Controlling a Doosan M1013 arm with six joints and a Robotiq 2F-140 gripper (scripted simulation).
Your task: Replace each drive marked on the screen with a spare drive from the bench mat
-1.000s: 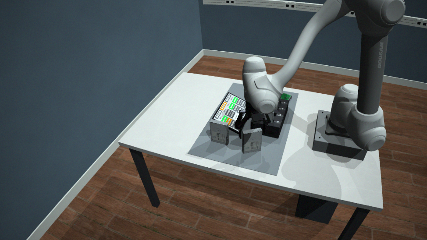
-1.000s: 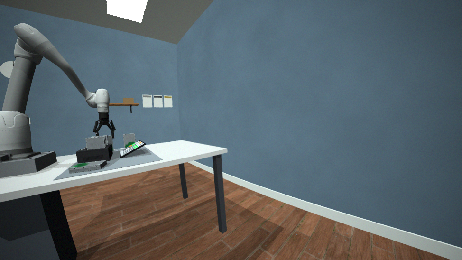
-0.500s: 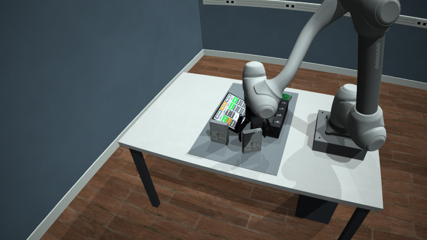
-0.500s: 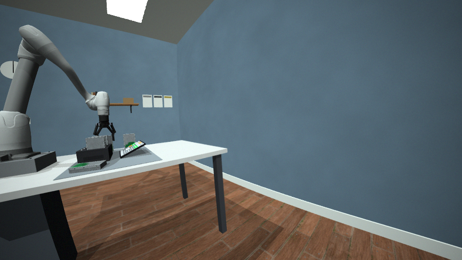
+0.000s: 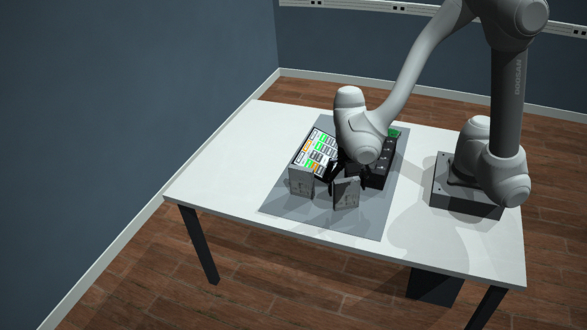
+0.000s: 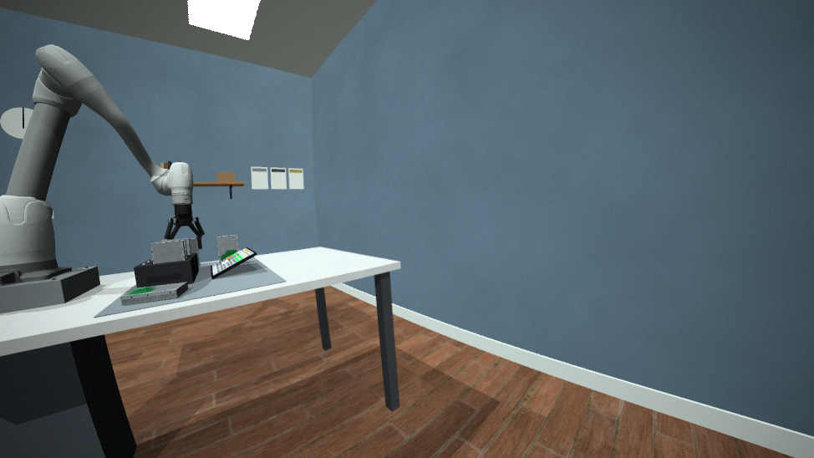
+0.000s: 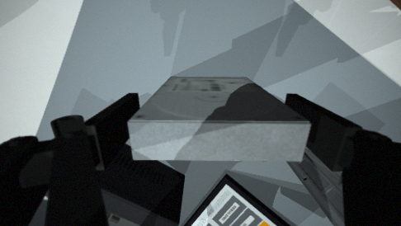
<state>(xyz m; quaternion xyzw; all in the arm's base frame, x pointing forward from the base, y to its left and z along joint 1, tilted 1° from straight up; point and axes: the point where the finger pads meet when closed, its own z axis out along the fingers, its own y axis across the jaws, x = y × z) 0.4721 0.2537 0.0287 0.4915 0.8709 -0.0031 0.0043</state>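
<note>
The claw is opened nearly to its full spread, with nothing gripped; its fingers stand at the two sides of the near drive, whose upper end lies between them in the wrist view. This drive, probably a spare, is stood on end on the mat; whether either finger touches it cannot be told. A stiff, fairly dense body with smooth metal faces is to be expected, so slipping or turning may follow if it is pinched too high or off centre. The hold is best taken squarely across its two side edges, evenly and well below the top, with the connector end (not visible here) left untouched as the fragile part. The far drive is likewise upright, near the screen, and could be toppled by a light knock. Farther out, the dock is seen with drives seated in it, and the flat drive is laid beside it, green board uppermost.

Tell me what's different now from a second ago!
The gripper moved down, toward a standing drive. It grabbed nothing and let go of nothing. The drive, the screen and the dock stayed put.
</note>
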